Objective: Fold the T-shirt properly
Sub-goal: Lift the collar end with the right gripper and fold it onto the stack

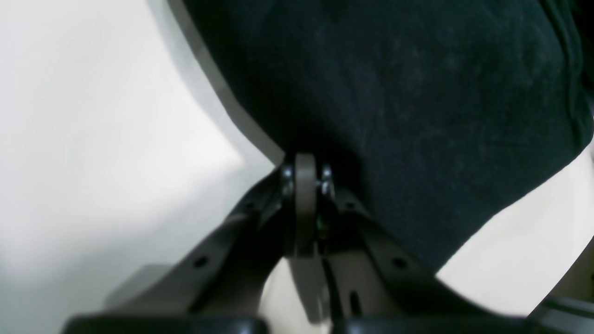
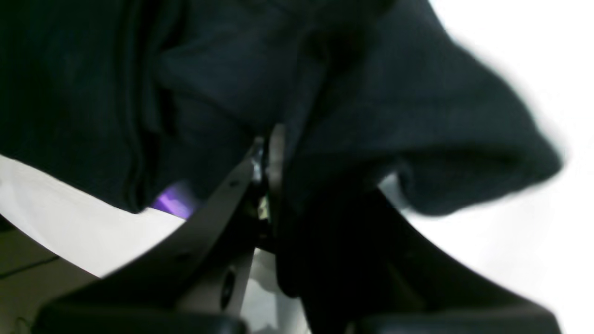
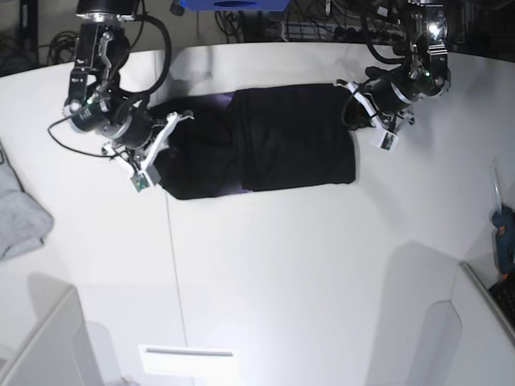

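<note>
The black T-shirt (image 3: pixel 273 141) lies on the white table (image 3: pixel 282 265) at the back middle, its right part folded over into a neat block and its left part bunched. My right gripper (image 3: pixel 181 119) is at the shirt's left end; in the right wrist view it (image 2: pixel 267 153) is shut on black cloth (image 2: pixel 417 116) that drapes over one finger, with a small purple patch (image 2: pixel 174 204) just left of it. My left gripper (image 3: pixel 348 100) is at the shirt's far right corner; in the left wrist view it (image 1: pixel 305 169) is shut at the edge of the cloth (image 1: pixel 417 116).
A light grey garment (image 3: pixel 16 213) lies at the table's left edge. A blue tool (image 3: pixel 505 241) sits at the right edge. A white flat piece (image 3: pixel 189 358) lies at the front. Cables and a blue object (image 3: pixel 233 4) are behind the table's back edge.
</note>
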Motion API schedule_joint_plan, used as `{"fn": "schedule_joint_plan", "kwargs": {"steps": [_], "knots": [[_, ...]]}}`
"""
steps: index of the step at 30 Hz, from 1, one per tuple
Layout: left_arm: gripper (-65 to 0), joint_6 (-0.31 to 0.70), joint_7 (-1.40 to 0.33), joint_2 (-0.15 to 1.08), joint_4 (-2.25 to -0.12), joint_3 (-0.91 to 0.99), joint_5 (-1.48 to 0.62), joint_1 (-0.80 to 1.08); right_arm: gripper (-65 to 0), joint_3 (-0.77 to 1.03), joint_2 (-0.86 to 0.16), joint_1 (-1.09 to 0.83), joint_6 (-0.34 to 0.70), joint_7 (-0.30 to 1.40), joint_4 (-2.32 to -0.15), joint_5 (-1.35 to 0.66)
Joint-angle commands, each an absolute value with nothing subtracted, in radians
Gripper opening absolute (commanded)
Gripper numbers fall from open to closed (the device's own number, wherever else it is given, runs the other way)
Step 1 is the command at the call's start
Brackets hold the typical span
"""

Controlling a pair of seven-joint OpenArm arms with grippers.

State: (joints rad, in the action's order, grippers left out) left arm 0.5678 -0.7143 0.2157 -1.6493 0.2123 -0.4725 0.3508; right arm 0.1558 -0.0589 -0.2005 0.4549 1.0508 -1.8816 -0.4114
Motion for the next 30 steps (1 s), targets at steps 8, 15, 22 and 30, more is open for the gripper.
{"fn": "schedule_joint_plan", "kwargs": {"steps": [8, 15, 22, 30], "knots": [[-65.0, 0.564, -0.710, 0.228, -1.656, 0.214, -0.472, 0.338, -65.0, 0.054, 0.030, -0.194, 0.456, 1.073, -1.998, -0.303], [-65.0, 0.564, -0.710, 0.231, -1.656, 0.214, -0.472, 0.344, -65.0, -0.071, 0.107, -0.191, 0.456, 1.078, -2.006, -0.168], [-65.0, 0.564, -0.710, 0.232, -1.656, 0.214, -0.472, 0.348, -65.0, -0.228, 0.117, -0.180, 0.277, 1.064, -2.025, -0.197], [-65.0, 0.564, -0.710, 0.245, -1.656, 0.214, -0.472, 0.348, -65.0, -0.392, 0.111, -0.176, 0.133, 1.013, -2.023, -0.206]]}}
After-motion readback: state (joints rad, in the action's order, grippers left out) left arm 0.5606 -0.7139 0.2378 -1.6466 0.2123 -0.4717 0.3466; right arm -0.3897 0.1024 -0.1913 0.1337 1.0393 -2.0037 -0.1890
